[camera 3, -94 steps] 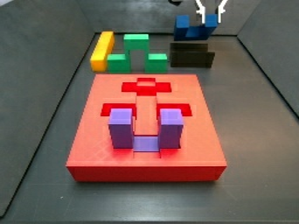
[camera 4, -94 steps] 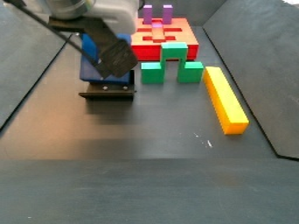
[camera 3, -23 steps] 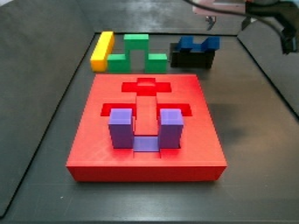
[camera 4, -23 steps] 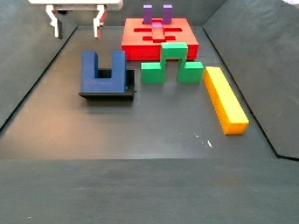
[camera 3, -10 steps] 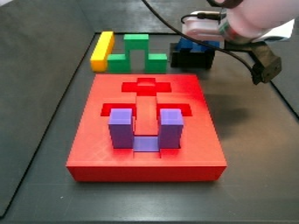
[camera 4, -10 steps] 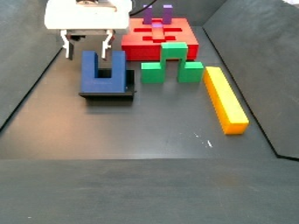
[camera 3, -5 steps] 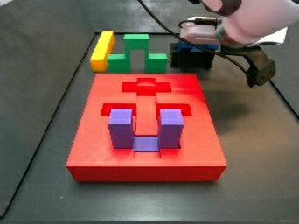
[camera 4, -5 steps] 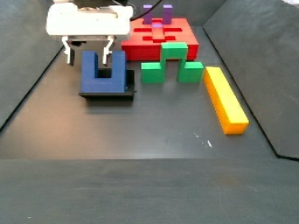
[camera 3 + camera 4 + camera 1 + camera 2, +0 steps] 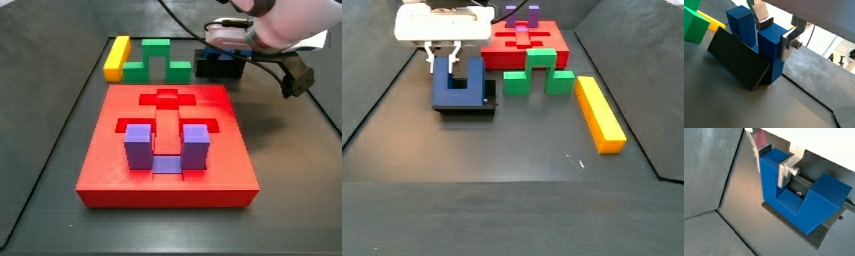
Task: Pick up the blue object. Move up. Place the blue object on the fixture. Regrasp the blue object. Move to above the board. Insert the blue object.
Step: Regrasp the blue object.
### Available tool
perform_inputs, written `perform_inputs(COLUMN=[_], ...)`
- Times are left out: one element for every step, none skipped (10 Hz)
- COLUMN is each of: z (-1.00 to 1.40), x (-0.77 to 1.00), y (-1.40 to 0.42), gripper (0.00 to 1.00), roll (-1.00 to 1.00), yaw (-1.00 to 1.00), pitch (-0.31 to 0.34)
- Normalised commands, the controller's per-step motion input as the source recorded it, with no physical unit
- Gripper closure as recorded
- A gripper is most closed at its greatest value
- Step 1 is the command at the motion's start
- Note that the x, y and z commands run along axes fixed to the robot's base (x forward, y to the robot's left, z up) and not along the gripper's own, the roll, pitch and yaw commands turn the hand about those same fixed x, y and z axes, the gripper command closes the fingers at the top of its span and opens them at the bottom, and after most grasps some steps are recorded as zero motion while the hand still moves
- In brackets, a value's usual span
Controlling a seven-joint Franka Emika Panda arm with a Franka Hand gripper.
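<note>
The dark-blue U-shaped blue object [image 9: 457, 92] stands on edge on the black fixture [image 9: 466, 109], leaning against its raised back. It also shows in both wrist views [image 9: 767, 50] [image 9: 774, 183] and is partly hidden by the arm in a side view [image 9: 215, 52]. My gripper [image 9: 445, 62] comes down from above and its fingers [image 9: 787, 169] clasp one prong on both sides, shut on it, as a wrist view [image 9: 776, 32] shows. The red board [image 9: 120, 165] lies apart from the fixture [image 9: 222, 70], with a free cross-shaped recess at one end.
A lavender-purple U block [image 9: 166, 146] sits in the board's recess. A green arch block [image 9: 158, 60] [image 9: 540, 76] and a yellow bar [image 9: 118, 57] [image 9: 599, 115] lie beside the fixture. Dark walls close the floor on all sides.
My gripper came down over the fixture, lowered onto the blue object and drew its fingers together on one prong. The blue object was first set down on the fixture.
</note>
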Motion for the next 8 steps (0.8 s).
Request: perform_inputs(z=[0.00,0.00,0.00,0.00,0.00,0.00,0.00,0.00], x=[0.00,0.00,0.00,0.00,0.00,0.00,0.00,0.00], y=[0.00,0.00,0.00,0.00,0.00,0.00,0.00,0.00], gripper=[1.00,1.00,1.00,1.00,1.00,1.00,1.00,1.00], roll=[0.00,0.00,0.00,0.00,0.00,0.00,0.00,0.00], yaw=[0.00,0.00,0.00,0.00,0.00,0.00,0.00,0.00], pitch=[0.000,0.000,0.000,0.000,0.000,0.000,0.000,0.000])
